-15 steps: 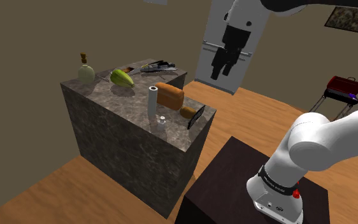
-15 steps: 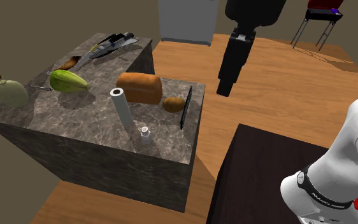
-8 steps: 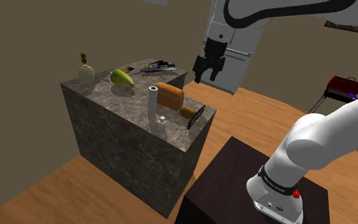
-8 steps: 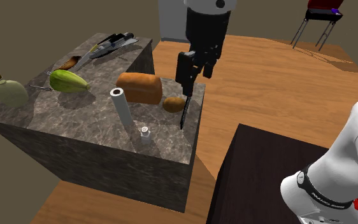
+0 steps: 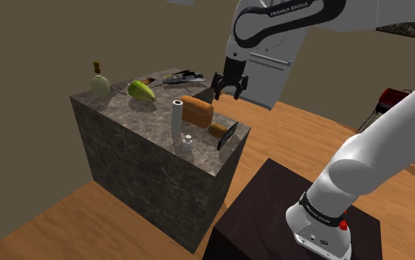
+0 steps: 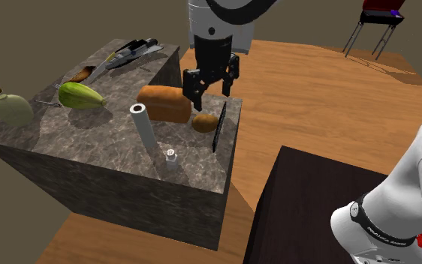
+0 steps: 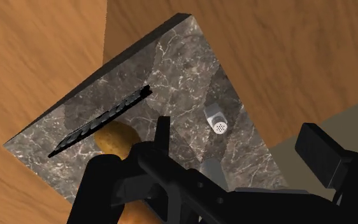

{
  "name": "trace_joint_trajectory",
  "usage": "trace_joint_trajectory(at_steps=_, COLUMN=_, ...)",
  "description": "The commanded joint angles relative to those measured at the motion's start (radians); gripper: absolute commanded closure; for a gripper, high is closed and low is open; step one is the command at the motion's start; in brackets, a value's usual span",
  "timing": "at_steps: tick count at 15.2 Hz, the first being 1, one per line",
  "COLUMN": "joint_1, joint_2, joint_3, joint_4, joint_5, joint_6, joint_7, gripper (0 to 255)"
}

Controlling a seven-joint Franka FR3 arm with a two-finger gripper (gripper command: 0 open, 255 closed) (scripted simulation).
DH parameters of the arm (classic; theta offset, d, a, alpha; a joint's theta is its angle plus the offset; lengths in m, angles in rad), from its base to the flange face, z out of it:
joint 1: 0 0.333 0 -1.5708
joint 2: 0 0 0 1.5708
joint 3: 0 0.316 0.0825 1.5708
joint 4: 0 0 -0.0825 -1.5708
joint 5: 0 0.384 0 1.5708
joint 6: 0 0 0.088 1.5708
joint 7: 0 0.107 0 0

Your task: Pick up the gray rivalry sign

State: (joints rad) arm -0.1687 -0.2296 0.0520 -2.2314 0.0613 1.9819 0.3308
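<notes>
Second exterior view: I see the gripper (image 6: 208,95) hanging over the end of the marbled counter (image 6: 112,142) towards this view's right. Its two black fingers (image 6: 189,90) are spread wide and point down, with nothing between them and nothing in their hold. The sign (image 6: 218,129) is a thin dark panel standing on its long edge, seen almost edge-on, close along the counter's right-hand border. It sits lower in this view than the gripper and slightly to the right, clearly apart from both fingers. A brown potato (image 6: 205,122) lies just beside the sign on its inner side; I cannot tell whether the two touch. A bread loaf (image 6: 164,103) lies beyond the potato, below the gripper. Nearer the camera stand a tilted white cylinder (image 6: 145,129) and a small shaker (image 6: 171,158). A green fruit (image 6: 80,95) and a round flask (image 6: 10,107) occupy the counter's left part. Shoulder view: the gripper (image 5: 228,89) is above and behind the loaf (image 5: 197,110), while the sign (image 5: 227,136) stands at the counter's near right corner, lower and closer to the camera. Wrist view: the sign (image 7: 101,121) appears as a long dark strip running along the counter's edge next to the wooden floor (image 7: 37,57). The potato (image 7: 116,138) is on the strip's inner side, and the shaker (image 7: 216,119) is further in across the marble.
</notes>
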Motion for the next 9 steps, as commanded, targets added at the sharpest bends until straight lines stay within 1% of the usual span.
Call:
trace_joint_trajectory(at_steps=1, joint_1=-0.019, joint_2=0.068, joint_3=-0.011, joint_4=0.029, joint_5=-0.005, joint_6=0.028, joint_7=0.034, gripper=0)
trace_joint_trajectory(at_steps=9, joint_1=-0.079, joint_2=0.325, joint_3=-0.064, joint_4=0.165, joint_5=-0.006, joint_6=0.105, joint_7=0.16, gripper=0)
